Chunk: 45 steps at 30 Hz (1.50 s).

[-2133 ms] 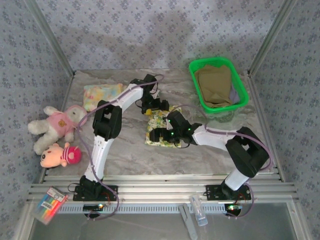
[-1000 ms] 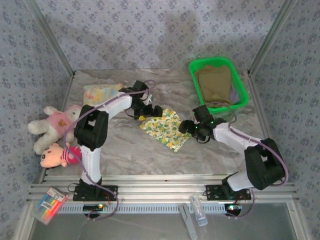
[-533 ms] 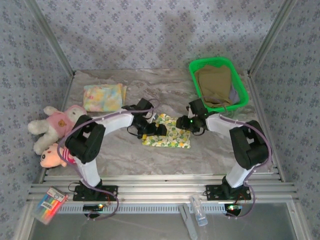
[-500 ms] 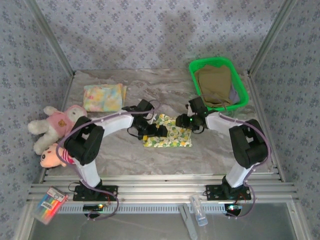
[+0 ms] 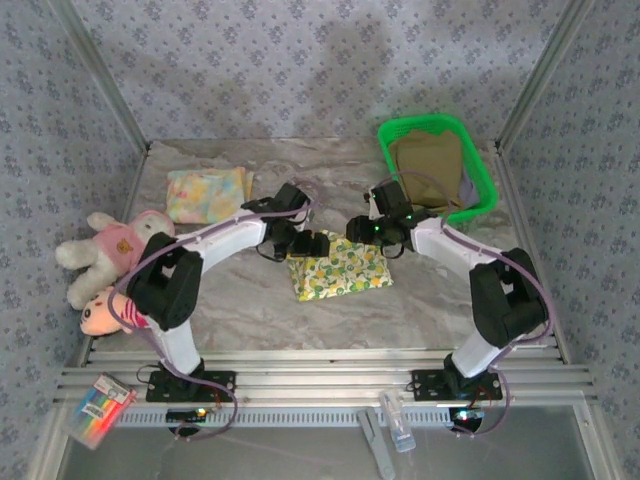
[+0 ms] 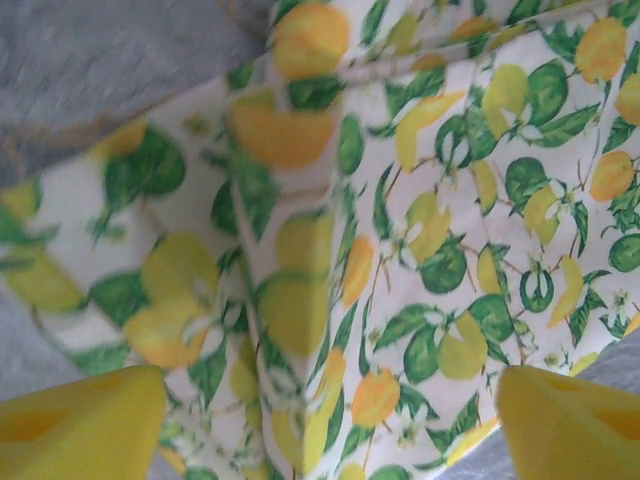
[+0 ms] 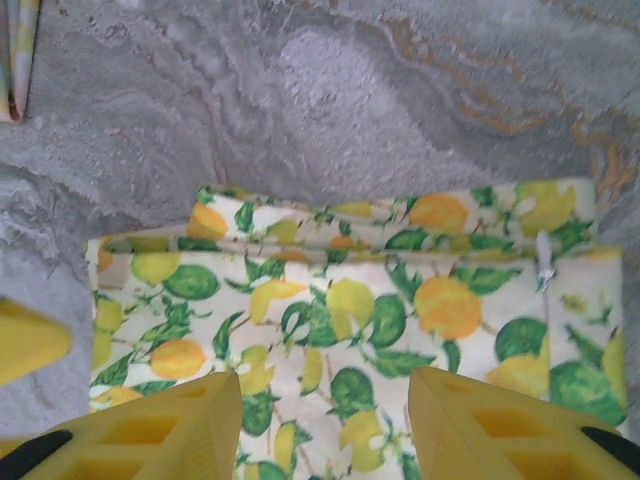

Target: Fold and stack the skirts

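1. The left fingers (image 6: 80,420) are seen spread wide with nothing clamped. Lemon-printed cloth lies just ahead of the tips, and a raised crease runs up between them.
2. The right fingers (image 7: 500,430) are about half open and held low over the same cloth. Its hemmed far edge and bare marble lie beyond.
3. The floral skirt (image 5: 340,272) is laid mid-table (image 5: 250,300), its long axis running left to right with a slight tilt. The left fingers are set at its far-left corner and the right fingers at its far-right corner, so the cloth stretches from both towards the arm bases.
4. Neither arm is judged the nearer. The next fold is likely to need both far corners pinched and drawn to the near edge.
5. Both elbows are bent outward, the forearms angled in to meet over the skirt.
6. The pale yellow skirt (image 5: 205,193) is seen folded at far left. The olive skirt (image 5: 428,165) sits in the green basket (image 5: 425,121), with the lavender skirt (image 5: 468,190) peeking out beside it.
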Motion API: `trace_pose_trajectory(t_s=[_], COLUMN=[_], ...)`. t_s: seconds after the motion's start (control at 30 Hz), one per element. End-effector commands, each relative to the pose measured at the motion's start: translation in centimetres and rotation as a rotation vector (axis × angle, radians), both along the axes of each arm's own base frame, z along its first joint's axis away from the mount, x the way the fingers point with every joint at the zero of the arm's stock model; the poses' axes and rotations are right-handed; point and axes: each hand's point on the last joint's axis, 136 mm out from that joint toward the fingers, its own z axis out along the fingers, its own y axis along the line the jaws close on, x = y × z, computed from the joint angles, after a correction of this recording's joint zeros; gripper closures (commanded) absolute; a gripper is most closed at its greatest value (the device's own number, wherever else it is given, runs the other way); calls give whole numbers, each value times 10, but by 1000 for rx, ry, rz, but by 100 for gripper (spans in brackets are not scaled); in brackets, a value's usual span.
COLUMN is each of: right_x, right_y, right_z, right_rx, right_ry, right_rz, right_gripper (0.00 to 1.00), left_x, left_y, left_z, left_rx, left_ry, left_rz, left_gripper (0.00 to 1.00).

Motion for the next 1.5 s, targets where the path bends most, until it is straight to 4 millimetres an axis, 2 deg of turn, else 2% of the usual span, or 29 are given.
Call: trace_pose_trajectory(t_s=[0.0, 0.27, 0.4, 0.6, 0.67, 0.83, 0.93, 1.0, 1.13, 1.2, 1.23, 1.33, 1.47], right_x=[-11, -24, -30, -37, -39, -40, -34, -32, -26, -24, -23, -18, -19], right_y=[-3, -9, -16, -22, -25, -25, -19, -25, -57, -63, -63, -64, -55], right_z=[-8, -33, -54, -74, -78, -72, -48, -35, -35, -39, -40, -39, -37], right_rx=[8, -31, -67, -94, -99, -91, -61, -85, -168, -171, -168, -189, -142], right_ry=[45, 103, 167, 217, 233, 208, 128, 89, 110, 137, 151, 146, 148], right_rz=[-59, -101, -123, -150, -177, -170, -109, -95, -153, -141, -125, -96, -72], right_gripper=[52, 58, 60, 64, 65, 66, 61, 56, 48, 44, 43, 39, 35], left_x=[9, 20, 22, 21, 22, 30, 29, 30, 31, 29, 28, 21, 11], left_y=[-6, -6, -10, -31, -34, -24, -19, -11, 2, 5, 7, 11, 21], left_z=[2, -11, -1, 37, 42, 24, 14, 8, -8, -12, -13, -6, 19], left_rx=[26, 111, 122, 82, 74, 143, 167, 192, 174, 167, 173, 180, 148], left_ry=[-18, -18, -48, -206, -231, -203, -172, -161, -89, -62, -53, -35, -63], left_rz=[-38, -37, -48, -140, -153, -140, -123, -81, -6, 9, 10, 15, 61], left_gripper=[26, 76, 100, 100, 100, 100, 100, 100, 94, 90, 85, 49, 18])
